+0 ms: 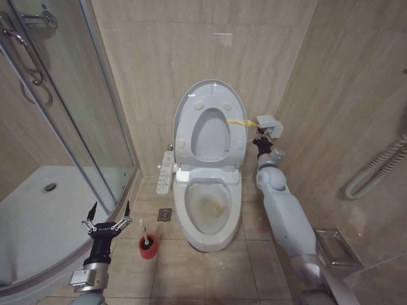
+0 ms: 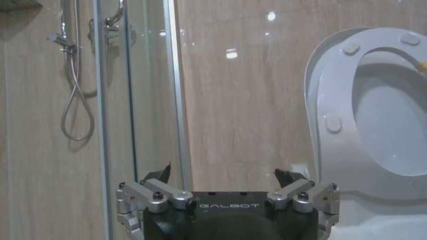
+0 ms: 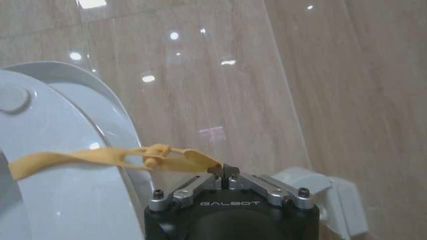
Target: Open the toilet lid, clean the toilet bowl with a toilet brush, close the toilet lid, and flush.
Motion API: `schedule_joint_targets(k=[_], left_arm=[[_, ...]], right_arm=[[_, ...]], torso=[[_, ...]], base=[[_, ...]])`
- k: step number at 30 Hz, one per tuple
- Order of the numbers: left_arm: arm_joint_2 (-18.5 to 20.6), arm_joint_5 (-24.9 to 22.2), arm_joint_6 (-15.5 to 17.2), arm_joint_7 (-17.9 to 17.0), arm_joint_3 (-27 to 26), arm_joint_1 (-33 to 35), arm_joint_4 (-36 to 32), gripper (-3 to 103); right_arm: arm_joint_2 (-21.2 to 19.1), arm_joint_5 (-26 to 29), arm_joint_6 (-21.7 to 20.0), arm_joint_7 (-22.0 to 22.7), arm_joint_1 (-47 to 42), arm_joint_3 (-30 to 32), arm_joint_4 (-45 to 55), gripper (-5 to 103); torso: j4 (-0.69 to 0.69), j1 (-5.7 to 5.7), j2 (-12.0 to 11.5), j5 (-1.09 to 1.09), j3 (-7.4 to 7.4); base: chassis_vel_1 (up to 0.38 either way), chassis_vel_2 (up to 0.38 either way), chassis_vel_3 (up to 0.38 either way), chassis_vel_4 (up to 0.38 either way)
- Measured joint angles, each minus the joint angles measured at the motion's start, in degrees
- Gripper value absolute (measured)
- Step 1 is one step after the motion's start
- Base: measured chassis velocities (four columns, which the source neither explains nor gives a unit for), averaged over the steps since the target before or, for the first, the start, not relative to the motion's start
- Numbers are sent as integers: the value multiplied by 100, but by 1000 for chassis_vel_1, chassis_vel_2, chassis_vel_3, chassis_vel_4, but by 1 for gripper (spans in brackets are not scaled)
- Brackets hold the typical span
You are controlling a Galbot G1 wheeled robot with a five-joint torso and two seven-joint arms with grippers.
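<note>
Beige tiles surround the toilet lid, already upright and held by the right gripper pinching a yellow strap, so the spread-open left gripper seemingly must reach the toilet brush just beside it.

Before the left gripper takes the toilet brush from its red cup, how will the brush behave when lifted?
The toilet brush probably feels light, since its handle is thin. Standing loosely in the small red cup, it may tilt when touched. The cup could tip, being narrow. The open left gripper hovers beside it.
</note>
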Motion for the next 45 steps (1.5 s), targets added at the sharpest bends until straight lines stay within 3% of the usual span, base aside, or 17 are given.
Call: schedule_joint_targets(k=[13,30,42,43,45], left_arm=[[0,0,0,0,0,0,0,100],[0,0,0,0,0,0,0,100],[0,0,0,0,0,-1,0,100],[0,0,0,0,0,-1,0,100],[0,0,0,0,0,-1,0,100]], right_arm=[[268,-162,62,25,874,-318,-625,1],[-72,-31,-23,89,552,-340,-210,1],[-331,88,-170,184,224,-339,117,2],[-347,93,-175,184,203,-340,137,29],[-405,112,-187,184,134,-348,199,29]], torso=[[5,0,0,-1,-1],[10,-1,0,-1,-1],[3,-1,1,0,-1],[3,-1,1,0,-1],[3,-1,1,0,-1]], base=[[0,0,0,0],[0,0,0,0],[0,0,0,0],[0,0,0,0],[0,0,0,0]])
